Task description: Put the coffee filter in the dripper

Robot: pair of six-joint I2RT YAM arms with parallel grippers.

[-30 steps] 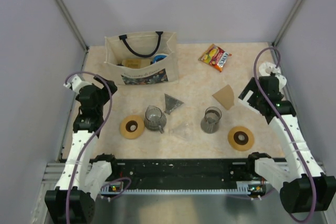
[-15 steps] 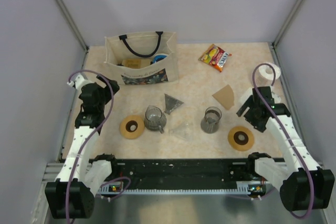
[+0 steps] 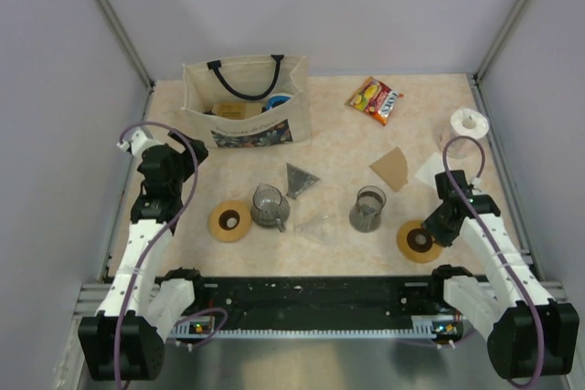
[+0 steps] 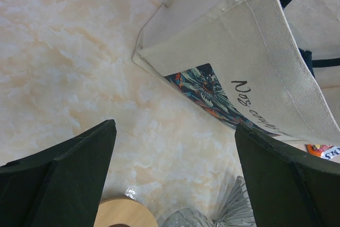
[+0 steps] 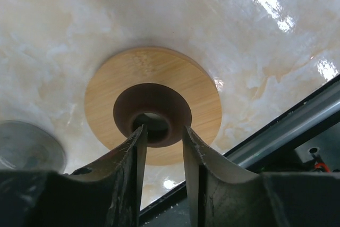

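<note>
One change: right gripper (image 5: 163,131) has swung nearer, jaws narrowed over the wooden dripper ring (image 5: 106,86) by the table (image 3: 338,139) edge; grip unclear. Left gripper (image 4: 175,126) gapes.

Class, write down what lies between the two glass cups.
A translucent cone lies between the left glass cup and the right glass cup, slightly lower in the picture; the top view shows it.

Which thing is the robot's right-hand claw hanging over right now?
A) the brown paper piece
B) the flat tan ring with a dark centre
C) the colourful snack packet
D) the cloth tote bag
B: in the right wrist view the right gripper has its fingertips just above the dark centre hole of the tan ring.
</note>
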